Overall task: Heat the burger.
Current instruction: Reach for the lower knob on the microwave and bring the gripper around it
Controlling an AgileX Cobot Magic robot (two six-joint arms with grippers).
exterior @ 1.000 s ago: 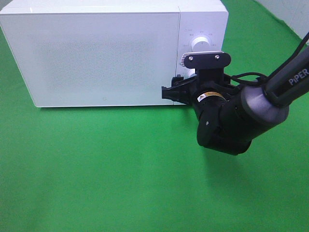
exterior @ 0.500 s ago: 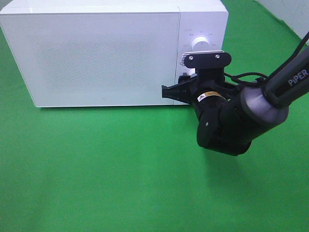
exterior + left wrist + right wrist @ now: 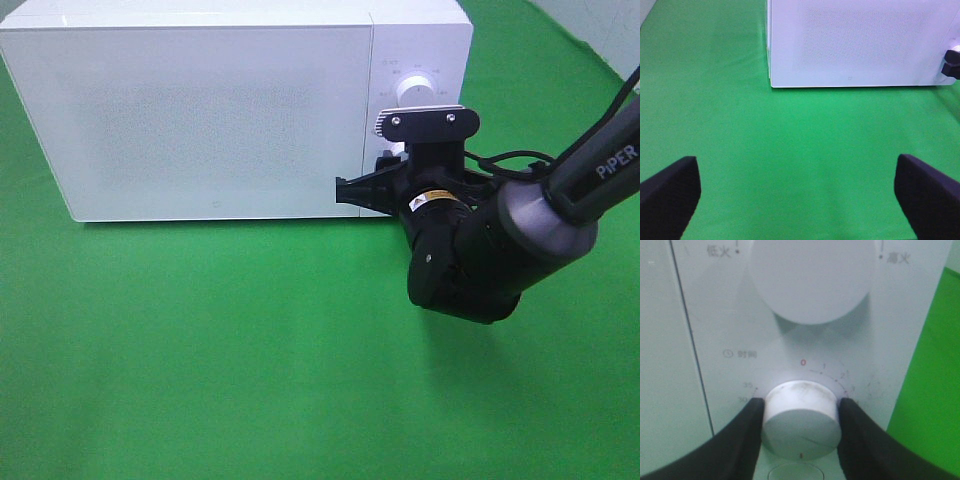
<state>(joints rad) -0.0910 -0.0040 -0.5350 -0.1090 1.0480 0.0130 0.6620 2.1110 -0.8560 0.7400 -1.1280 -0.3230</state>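
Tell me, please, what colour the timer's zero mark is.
Red; the zero mark by the timer knob shows best in the right wrist view.

Evenly lit green cloth surface (image 3: 200,360)

The right arm (image 3: 520,225) extended in from the right, wrist angled toward the far side. The right gripper (image 3: 800,410) clasped the lower knob (image 3: 800,427), one finger touching each side. The left gripper (image 3: 799,194) hung on the near side, jaws spread wide.
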